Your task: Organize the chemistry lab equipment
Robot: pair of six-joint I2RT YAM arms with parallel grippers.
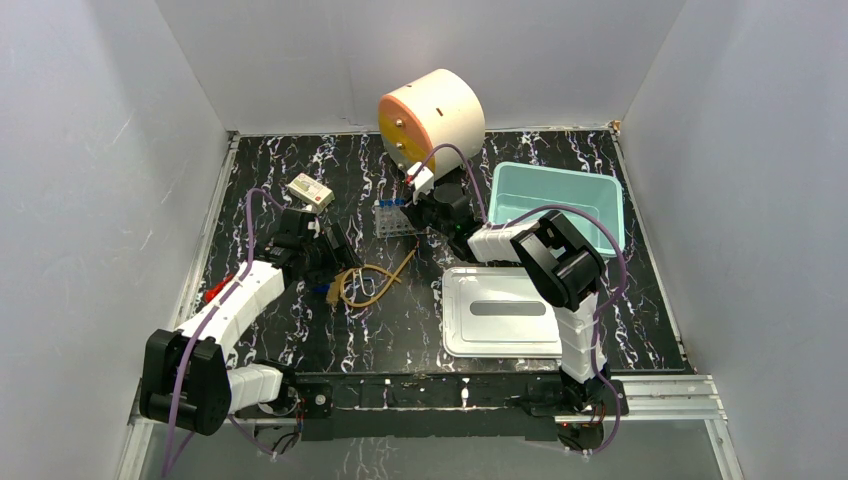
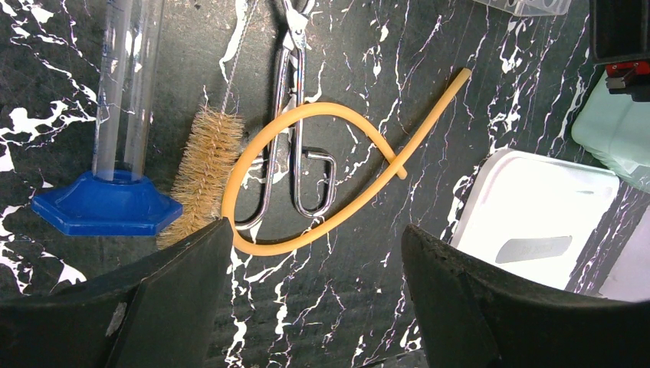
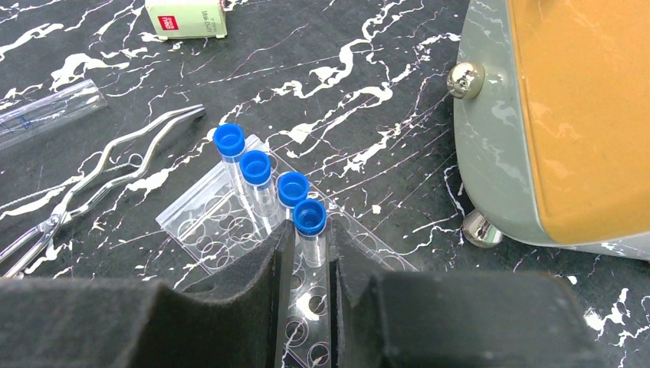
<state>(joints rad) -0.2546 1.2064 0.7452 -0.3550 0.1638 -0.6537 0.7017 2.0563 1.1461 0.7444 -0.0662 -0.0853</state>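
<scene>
Right gripper (image 3: 306,257) pinches 1 of 4 blue-capped tubes (image 3: 310,218) at the clear rack (image 3: 207,222) beside the round cabinet (image 3: 582,115). The left wrist view shows a brush (image 2: 203,176) beside the tan tubing (image 2: 322,106) and tongs (image 2: 295,34) on the counter (image 2: 475,92), under the open left gripper (image 2: 316,238).

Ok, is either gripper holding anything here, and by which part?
Right gripper pinches a blue-capped tube by its clear body, just below the cap. Left gripper is open, holding nothing.
</scene>
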